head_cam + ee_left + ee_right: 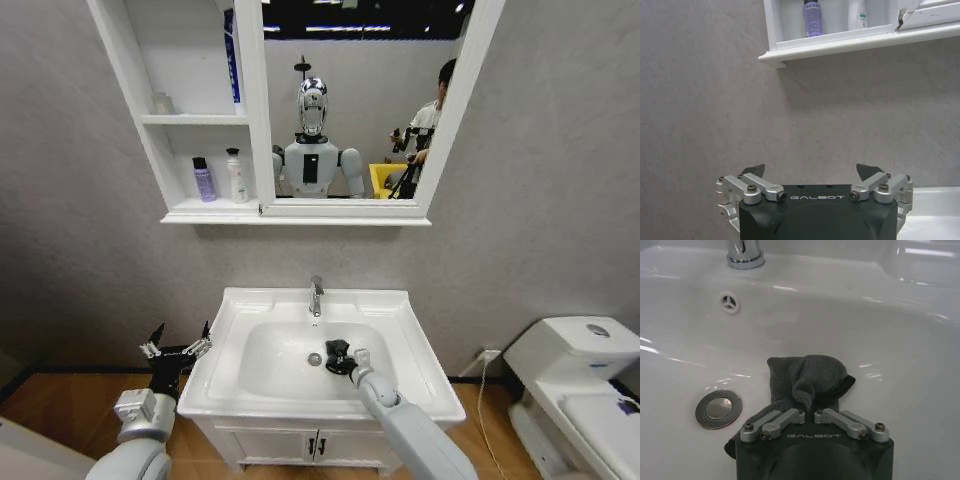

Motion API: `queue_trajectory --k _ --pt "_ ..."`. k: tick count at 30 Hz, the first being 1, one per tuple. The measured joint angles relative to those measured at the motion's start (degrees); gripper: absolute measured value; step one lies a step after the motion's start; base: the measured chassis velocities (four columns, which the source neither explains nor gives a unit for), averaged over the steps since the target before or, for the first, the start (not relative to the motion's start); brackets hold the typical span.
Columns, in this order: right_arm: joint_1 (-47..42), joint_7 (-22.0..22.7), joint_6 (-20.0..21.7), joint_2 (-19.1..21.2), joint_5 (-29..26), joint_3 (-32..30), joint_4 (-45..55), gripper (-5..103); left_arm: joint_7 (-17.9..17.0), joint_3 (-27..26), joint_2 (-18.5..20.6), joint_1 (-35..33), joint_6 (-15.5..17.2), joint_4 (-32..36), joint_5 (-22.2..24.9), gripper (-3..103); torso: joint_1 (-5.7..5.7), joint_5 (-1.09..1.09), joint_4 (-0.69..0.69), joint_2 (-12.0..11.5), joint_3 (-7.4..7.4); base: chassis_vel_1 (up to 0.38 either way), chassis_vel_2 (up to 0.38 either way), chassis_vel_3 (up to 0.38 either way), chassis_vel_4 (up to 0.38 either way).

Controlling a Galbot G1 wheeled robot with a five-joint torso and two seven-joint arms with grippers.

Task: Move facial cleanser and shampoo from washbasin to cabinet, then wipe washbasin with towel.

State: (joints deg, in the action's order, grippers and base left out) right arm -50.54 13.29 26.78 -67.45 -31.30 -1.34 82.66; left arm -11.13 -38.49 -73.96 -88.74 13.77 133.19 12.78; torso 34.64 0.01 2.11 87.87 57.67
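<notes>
So the white rectangular ceramic washbasin (400, 340) is the stage here. Both bottles already sit in the tall white cabinet (160, 120). The right gripper (809, 415) is down in the bowl, fingers pinched on the small black bunchy towel (810, 372), just beside the round chrome drain (718, 408). Left gripper (178, 343) idles wide open off the basin's left edge.

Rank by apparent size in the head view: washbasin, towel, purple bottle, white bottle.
1. washbasin
2. towel, in the right gripper
3. purple bottle and white bottle: alike, farther off, unranked.
</notes>
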Motion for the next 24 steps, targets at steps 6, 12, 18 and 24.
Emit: queue_trajectory --k 6,12,18,24 --pt "0.24 2.3 2.66 2.67 -1.79 -0.1 3.23 3 0.0 0.0 0.0 0.0 0.0 0.0 0.0 100 0.0 0.0 0.02 0.01 -0.01 0.0 0.0 0.0 0.0" --pt "-1.54 4.5 6.16 7.51 -1.3 -2.21 8.94 3 0.0 0.0 0.0 0.0 0.02 0.0 0.0 100 -0.01 0.0 0.02 0.02 -0.02 0.0 0.0 0.0 0.0" --pt "-4.87 0.57 3.88 11.77 5.35 -8.77 14.78 3 0.0 0.0 0.0 0.0 0.02 0.0 0.0 100 -0.01 0.01 0.03 0.02 -0.02 0.0 0.0 0.0 0.0" --pt "-6.74 -8.24 -5.42 13.97 9.98 -18.5 12.7 3 0.0 0.0 0.0 0.0 0.02 0.0 0.0 100 -0.02 -0.01 0.02 0.03 -0.03 0.0 0.0 0.0 0.0"
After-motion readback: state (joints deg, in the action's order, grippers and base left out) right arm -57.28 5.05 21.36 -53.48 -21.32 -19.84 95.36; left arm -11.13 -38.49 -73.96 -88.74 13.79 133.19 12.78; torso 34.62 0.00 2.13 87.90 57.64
